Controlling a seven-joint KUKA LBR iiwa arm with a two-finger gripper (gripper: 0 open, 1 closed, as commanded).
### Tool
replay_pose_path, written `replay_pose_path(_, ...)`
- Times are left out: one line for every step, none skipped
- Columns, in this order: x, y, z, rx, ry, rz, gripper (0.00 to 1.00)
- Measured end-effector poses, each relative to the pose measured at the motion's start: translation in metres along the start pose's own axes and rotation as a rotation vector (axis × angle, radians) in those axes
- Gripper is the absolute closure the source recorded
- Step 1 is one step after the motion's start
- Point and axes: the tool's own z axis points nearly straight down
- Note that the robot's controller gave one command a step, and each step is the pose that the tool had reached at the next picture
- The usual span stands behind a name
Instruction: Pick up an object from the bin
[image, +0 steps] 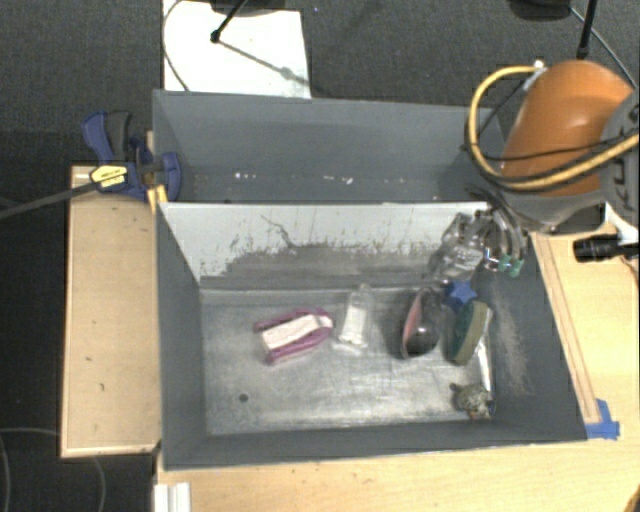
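No legible text or labels anywhere.

Place: a robotics lab is indicated.
Rig: an orange-covered, cabled arm (565, 110) is hung over a grey metal bin (180, 330).
Floor: dark carpet (60, 60) is seen around.

Greenish corner lump (471, 400) too small to identify

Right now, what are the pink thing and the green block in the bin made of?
The pink and white packet-like thing, lying left in the grey bin, looks like glossy plastic, going by its pale glints. The green and yellow oblong block at the right looks matt and soft, perhaps sponge foam; I cannot be sure.
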Motion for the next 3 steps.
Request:
replay_pose_path(0.002,-0.001,0.005,0.003,0.009,-0.003,0.00)
replay_pose_path(0.026,0.002,0.049,0.001,0.013,-0.321,0.00)
replay_pose_path(0.011,0.004,0.166,0.000,0.006,-0.110,0.00)
